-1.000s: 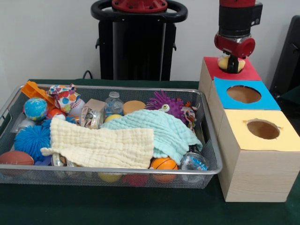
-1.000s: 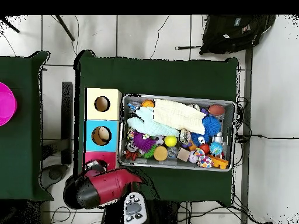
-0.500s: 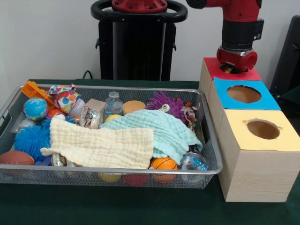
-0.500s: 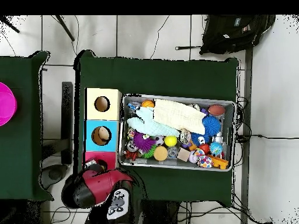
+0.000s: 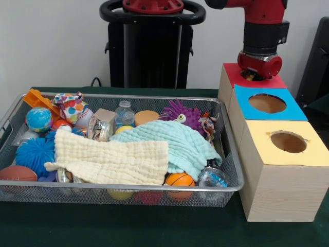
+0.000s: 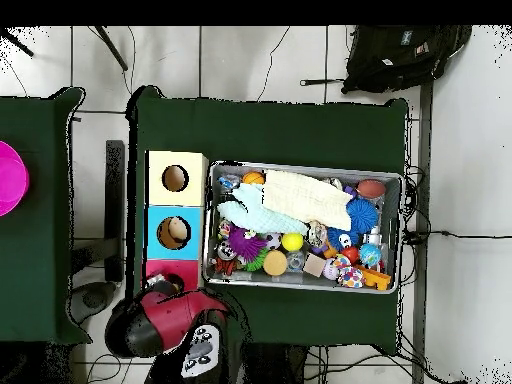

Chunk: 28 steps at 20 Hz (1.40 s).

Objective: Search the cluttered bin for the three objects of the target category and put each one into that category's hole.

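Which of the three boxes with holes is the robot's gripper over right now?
The red-topped box, the one farthest back in the front view. The gripper sits at its hole, while the blue-topped box and yellow-topped box stand uncovered.

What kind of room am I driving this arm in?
Probably a lab or test room: a tiled floor, a green-covered table holding a mesh bin of toys, and a backpack on the floor.

A green-covered worktop (image 6: 270, 125) carries everything, and a second green worktop (image 6: 35, 220) stands apart to its left in the overhead view, with a magenta round thing (image 6: 10, 178) at its edge (only partly seen). A black backpack (image 6: 400, 55) lies on the tiled floor (image 6: 240, 55).
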Tool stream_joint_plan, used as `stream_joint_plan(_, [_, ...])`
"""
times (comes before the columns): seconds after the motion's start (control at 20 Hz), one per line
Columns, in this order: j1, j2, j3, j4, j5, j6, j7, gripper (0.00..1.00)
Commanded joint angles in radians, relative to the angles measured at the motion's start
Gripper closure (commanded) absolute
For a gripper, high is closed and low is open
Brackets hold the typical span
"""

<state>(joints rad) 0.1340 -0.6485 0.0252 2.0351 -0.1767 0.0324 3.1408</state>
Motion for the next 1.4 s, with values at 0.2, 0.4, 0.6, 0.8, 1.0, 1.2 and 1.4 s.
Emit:
stream_joint_plan(0.2, [-0.082,0.07,0.084,0.025,-0.016,0.035,-0.017,1.0])
stream_joint_plan(0.4, [-0.116,-0.005,0.113,0.063,-0.01,0.09,-0.032,1.0])
stream_joint_plan(0.6, [-0.162,-0.093,0.149,0.101,0.001,0.161,-0.054,1.0])
stream_joint_plan(0.8, [-0.21,-0.163,0.192,0.131,0.011,0.221,-0.076,1.0])
stream_joint_plan(1.0, [-0.247,-0.21,0.23,0.15,0.016,0.263,-0.089,1.0])
stream_joint_plan(1.2, [-0.263,-0.242,0.251,0.156,0.022,0.296,-0.088,1.0])
stream_joint_plan(1.4, [-0.251,-0.248,0.258,0.15,0.024,0.307,-0.07,1.0])
